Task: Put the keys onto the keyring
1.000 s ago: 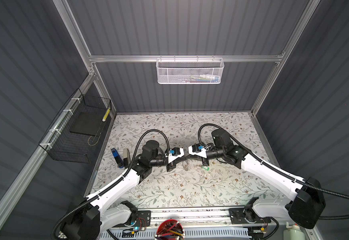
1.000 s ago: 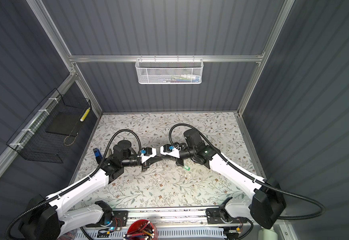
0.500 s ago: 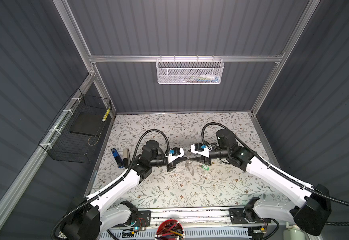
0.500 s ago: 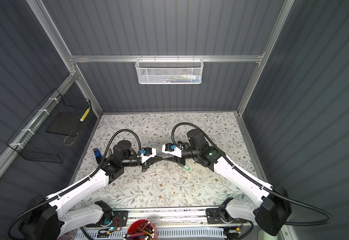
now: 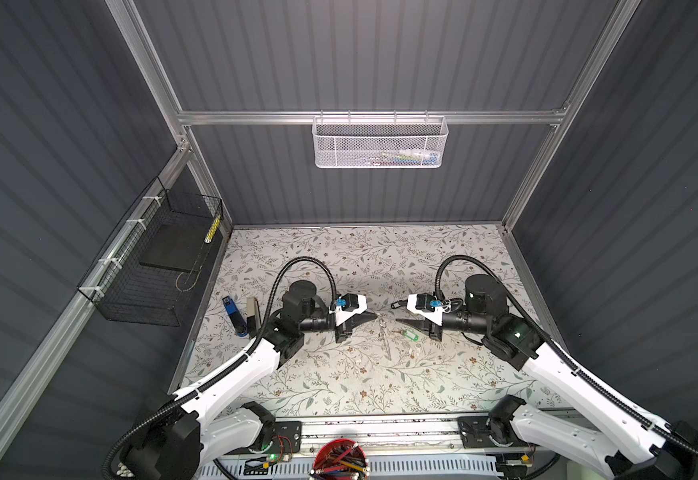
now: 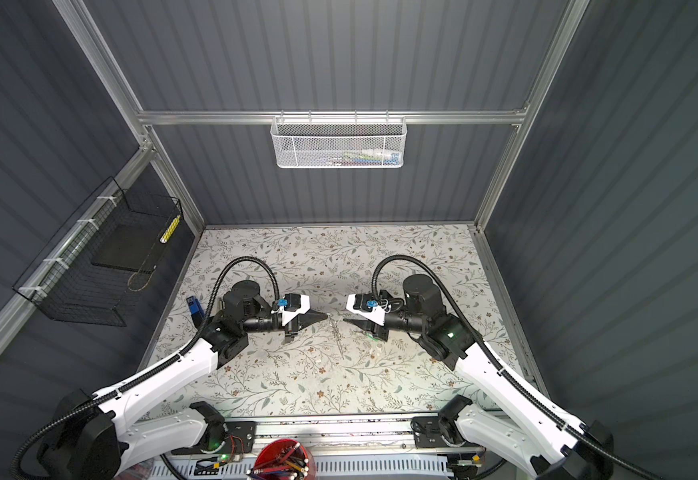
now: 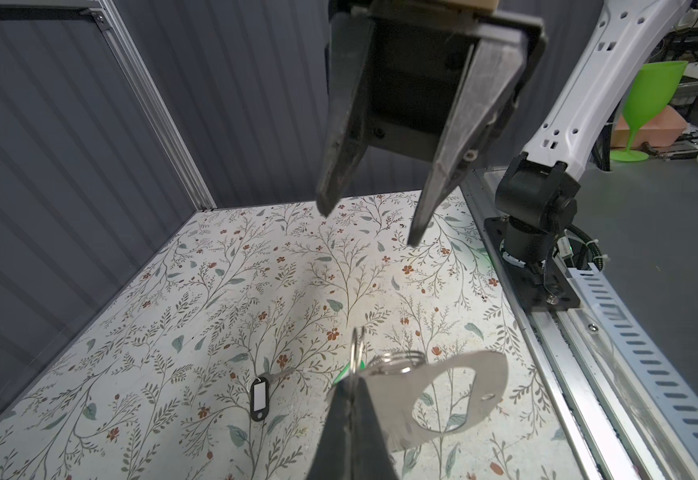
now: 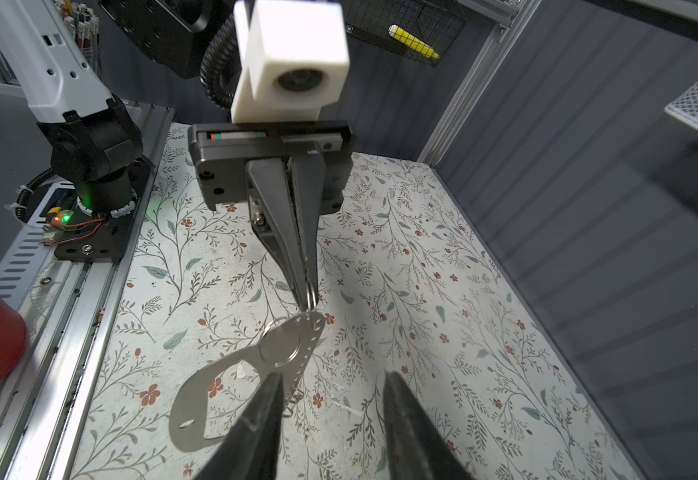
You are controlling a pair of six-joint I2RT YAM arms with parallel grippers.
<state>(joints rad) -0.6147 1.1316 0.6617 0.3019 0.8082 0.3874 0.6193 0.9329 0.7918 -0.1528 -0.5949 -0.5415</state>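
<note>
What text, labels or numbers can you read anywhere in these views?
None readable.
White insert of the black key tag: blank.
Yellow marker: no print legible.
Items in the white mesh basket: too small and blurred.

I see the left gripper (image 5: 374, 316) and the right gripper (image 5: 395, 313) pointing tip to tip above the middle of the mat (image 5: 330, 378), near each other but apart. The keyring (image 7: 494, 372) hangs from the left gripper's tips, between the two. One tagged key (image 5: 411, 334) lies on the mat below the right gripper, toward the front, and another tagged key (image 7: 259, 395) lies flat on the mat near the hanging keyring, not touching it.
</note>
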